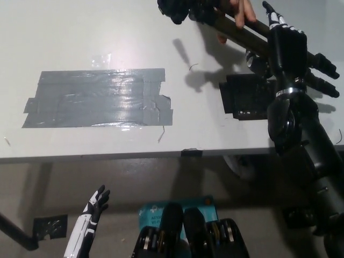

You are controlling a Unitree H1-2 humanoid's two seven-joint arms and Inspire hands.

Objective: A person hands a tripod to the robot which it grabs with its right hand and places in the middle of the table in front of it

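Head view, looking steeply down on the white table [107, 37]. You see the tripod [242, 33] held in the air over the table's far right part, lying slantwise across the upper right of the picture: its black head end sits at the top middle, and its legs run down and to the right, ending in black feet near the right edge. A person's hand [239, 12] grips the tripod's upper legs at the top edge, just beside the head end.

Your black right hand [287, 45] reaches up from the lower right and lies against the tripod's legs at their middle, lower down the legs than the person's hand. Its fingers [275, 19] point upward along and over the legs; you cannot tell whether they have closed round the legs or only rest on them.

A black patch of tape [244, 97] lies on the table beneath the hand and the tripod. A broad patch of grey tape [97, 97] covers the table's left part, well apart from the tripod.

Your white left hand [95, 207] hangs at the lower left, below the table's near edge, fingers apart and holding nothing.
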